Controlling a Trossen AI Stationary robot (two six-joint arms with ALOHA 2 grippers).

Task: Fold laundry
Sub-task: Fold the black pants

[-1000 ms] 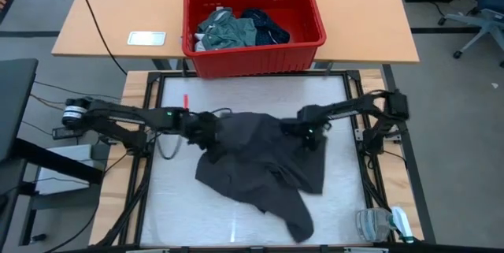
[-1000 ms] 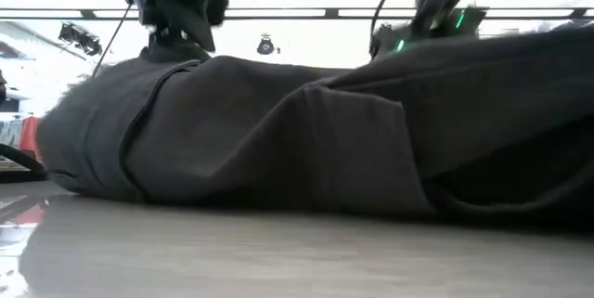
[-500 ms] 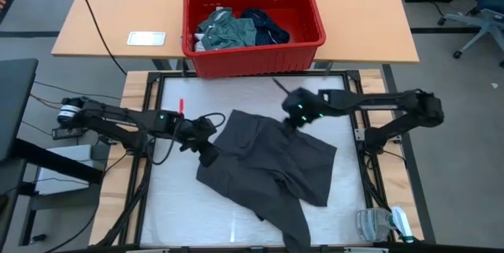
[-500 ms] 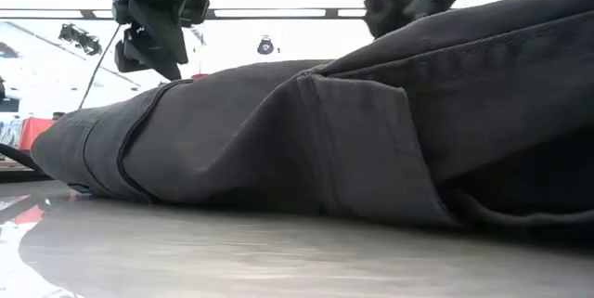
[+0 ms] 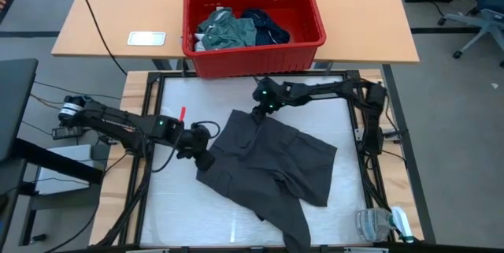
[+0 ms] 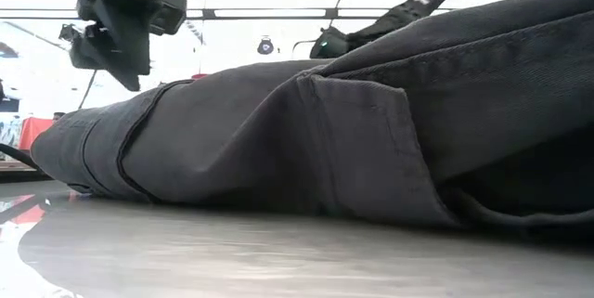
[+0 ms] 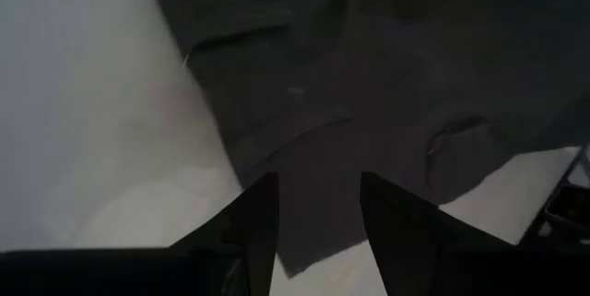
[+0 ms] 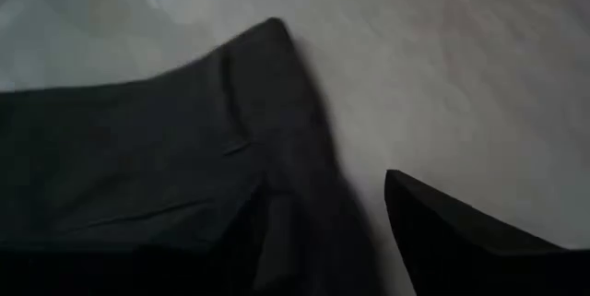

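i have the left arm stretched low across the table (image 5: 169, 206), its left gripper (image 5: 203, 157) at the charcoal grey piece's (image 5: 272, 166) left edge, fingers (image 7: 253, 227) apart, holding nothing. my right arm folds back, right gripper (image 5: 260, 105) above the garment's far corner, fingers (image 8: 442, 231) open. the red basket (image 5: 253, 56) holds the other laundry (image 5: 236, 28).

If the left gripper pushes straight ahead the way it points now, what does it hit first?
Most likely the charcoal grey garment: the left gripper has its jaws apart, aimed at the cloth's near edge. Depth is unclear, so it may first skim the white table surface.
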